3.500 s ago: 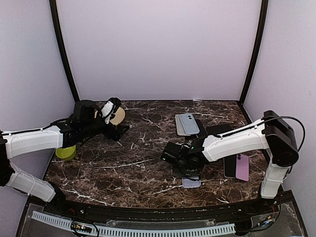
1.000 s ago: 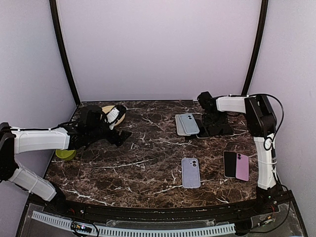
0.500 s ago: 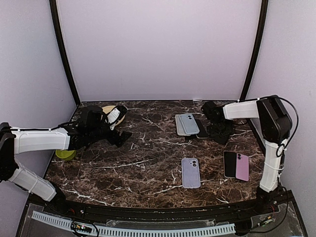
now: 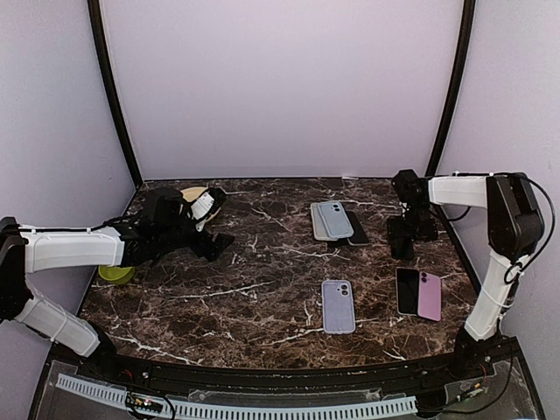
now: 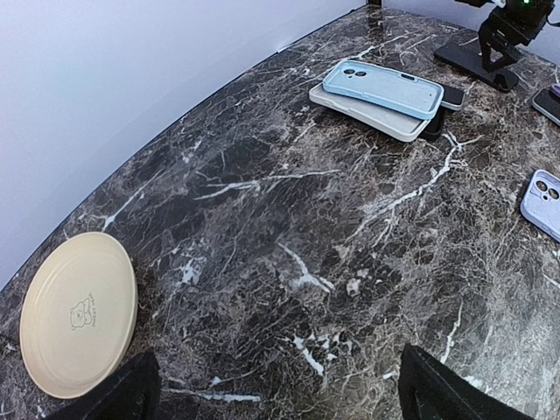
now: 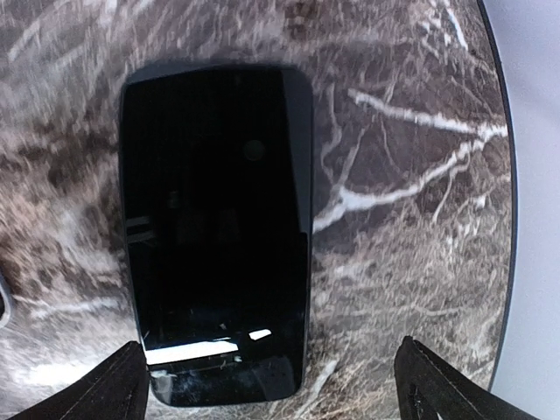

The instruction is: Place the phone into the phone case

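Right gripper [image 4: 400, 245] swung from 6 o'clock case [image 4: 338, 306] to hover over black phone [image 6: 214, 227] at 2 o'clock, jaws wide, empty, so pick comes next; left gripper [image 5: 276, 394] likewise wide, empty.

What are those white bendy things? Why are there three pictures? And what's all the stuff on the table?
The white bendy things are two robot arms, the left arm and the right arm. Each ends in a two-finger gripper, like a pincher. The big picture comes from a camera above and behind the arms. The other two come from little cameras on the wrists, so black fingertips show at the bottom. On the dark marble table lie a lilac phone case open side up, a light blue case stacked on a pale grey case, a pink phone, a round beige plate and a green bowl. The left gripper is open near the plate. The right gripper is open above a flat shiny black phone. Neither holds anything.
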You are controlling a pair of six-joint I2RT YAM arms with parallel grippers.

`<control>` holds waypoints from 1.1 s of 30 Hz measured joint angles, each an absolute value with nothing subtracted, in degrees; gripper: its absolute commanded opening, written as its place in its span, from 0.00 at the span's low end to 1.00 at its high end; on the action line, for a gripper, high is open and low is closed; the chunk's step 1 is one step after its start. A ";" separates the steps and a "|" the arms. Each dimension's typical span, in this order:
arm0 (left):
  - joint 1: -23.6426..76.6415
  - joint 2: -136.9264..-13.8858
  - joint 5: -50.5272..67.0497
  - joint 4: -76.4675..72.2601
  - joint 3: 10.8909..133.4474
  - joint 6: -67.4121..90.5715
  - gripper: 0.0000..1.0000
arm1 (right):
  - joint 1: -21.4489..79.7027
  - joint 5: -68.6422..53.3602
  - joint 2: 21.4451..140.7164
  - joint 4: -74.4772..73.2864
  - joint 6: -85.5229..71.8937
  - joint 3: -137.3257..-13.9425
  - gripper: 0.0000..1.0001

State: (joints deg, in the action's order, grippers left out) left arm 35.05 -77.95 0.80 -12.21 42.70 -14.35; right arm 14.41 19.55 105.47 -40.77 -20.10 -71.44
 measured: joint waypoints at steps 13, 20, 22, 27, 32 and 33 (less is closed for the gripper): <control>35.33 -77.95 0.80 -12.21 42.70 -14.87 0.97 | 7.46 6.07 110.69 -40.40 -18.74 -80.62 0.99; 35.57 -77.95 0.80 -12.16 42.70 -15.07 0.97 | 7.44 6.09 115.66 -41.12 -18.09 -82.28 0.99; 35.59 -77.95 0.80 -12.16 42.70 -15.11 0.97 | 7.35 5.93 116.53 -41.21 -18.26 -82.28 0.98; 35.66 -77.95 0.80 -12.14 42.70 -15.31 0.97 | 7.11 5.61 116.99 -40.80 -18.24 -82.56 0.91; 35.88 -77.95 0.80 -12.14 42.70 -15.46 0.97 | 7.11 5.58 117.12 -40.25 -18.15 -82.65 0.79; 35.90 -77.95 0.80 -12.14 42.70 -15.46 0.97 | 7.11 5.54 117.12 -40.12 -18.13 -82.65 0.75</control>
